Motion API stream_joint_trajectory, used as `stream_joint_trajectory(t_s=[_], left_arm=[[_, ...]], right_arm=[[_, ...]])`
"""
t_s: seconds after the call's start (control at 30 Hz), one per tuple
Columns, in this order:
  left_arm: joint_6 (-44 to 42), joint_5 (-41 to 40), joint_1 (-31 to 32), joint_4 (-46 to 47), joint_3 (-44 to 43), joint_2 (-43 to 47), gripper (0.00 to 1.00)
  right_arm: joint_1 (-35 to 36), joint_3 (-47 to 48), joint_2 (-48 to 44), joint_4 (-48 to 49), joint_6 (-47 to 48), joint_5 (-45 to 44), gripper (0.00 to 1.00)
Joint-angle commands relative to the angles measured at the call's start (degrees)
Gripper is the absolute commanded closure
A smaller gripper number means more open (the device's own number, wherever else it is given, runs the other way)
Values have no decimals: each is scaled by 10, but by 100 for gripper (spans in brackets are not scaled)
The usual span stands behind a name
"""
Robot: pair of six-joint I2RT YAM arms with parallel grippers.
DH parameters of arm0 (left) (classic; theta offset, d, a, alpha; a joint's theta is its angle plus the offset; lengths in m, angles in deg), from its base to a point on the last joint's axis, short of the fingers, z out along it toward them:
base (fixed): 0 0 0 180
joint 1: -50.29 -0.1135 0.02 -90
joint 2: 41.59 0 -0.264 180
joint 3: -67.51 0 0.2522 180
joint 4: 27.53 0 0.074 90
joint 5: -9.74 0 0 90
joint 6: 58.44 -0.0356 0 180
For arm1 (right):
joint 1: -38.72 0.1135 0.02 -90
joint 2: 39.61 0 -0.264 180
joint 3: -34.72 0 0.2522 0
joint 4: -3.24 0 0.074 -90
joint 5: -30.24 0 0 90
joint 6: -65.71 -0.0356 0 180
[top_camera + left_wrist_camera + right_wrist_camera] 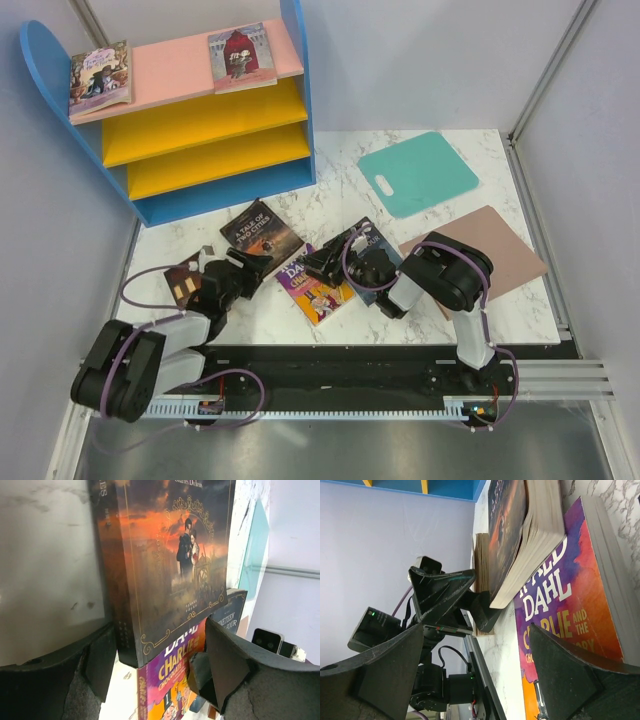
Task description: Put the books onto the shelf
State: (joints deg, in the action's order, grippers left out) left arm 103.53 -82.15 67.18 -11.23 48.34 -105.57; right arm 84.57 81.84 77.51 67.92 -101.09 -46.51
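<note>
Brown-orange book (pixel 262 232) is lying mid-frame between the spread jaws of the left tool (pixel 254 262); the right tool (pixel 322 268) is hovering wide open over the purple book (pixel 318 293).

I count books 5: purple book (pixel 100 78), red book (pixel 241 57), Two Cities book (pixel 260 232), Dahl book (pixel 318 292), navy book (pixel 370 230) | shelf (pixel 200 118) 1 | mats 2: teal mat (pixel 418 173), pinkish mat (pixel 495 245) | grippers 2: left gripper (pixel 248 262), right gripper (pixel 322 268) | unclear dark item (pixel 186 285) 1

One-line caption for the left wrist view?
Left gripper, open, around a corner of the Dickens paperback that overlaps the Dahl book.
</note>
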Motion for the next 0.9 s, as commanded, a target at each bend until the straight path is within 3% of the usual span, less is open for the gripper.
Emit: stream_joint_trajectory(t_s=[0.0,0.13,0.3,0.33,0.37,0.43,0.47,0.5,0.87], left_arm=[[-16,39,-1,71,-7,-65,22],[-24,44,-1,104,-10,-70,25],[-60,32,-2,92,-21,-31,41],[-71,30,-2,88,-28,-27,46],[-75,29,-2,86,-32,-26,61],[-82,24,-1,83,-40,-27,78],[-83,22,-2,81,-43,-27,93],[-86,22,-1,79,-46,-30,98],[-118,100,-1,11,-107,8,98]], right_arm=[[-1,-17,14,117,2,5,6],[-1,-20,17,119,2,6,6],[-2,-19,23,126,-1,7,5],[-2,-19,25,127,-2,7,5],[-2,-19,28,131,-3,7,5],[-2,-19,31,134,-6,9,5],[-2,-19,33,137,-6,9,5],[-2,-19,33,137,-7,10,5],[-11,-20,46,160,-26,16,2]])
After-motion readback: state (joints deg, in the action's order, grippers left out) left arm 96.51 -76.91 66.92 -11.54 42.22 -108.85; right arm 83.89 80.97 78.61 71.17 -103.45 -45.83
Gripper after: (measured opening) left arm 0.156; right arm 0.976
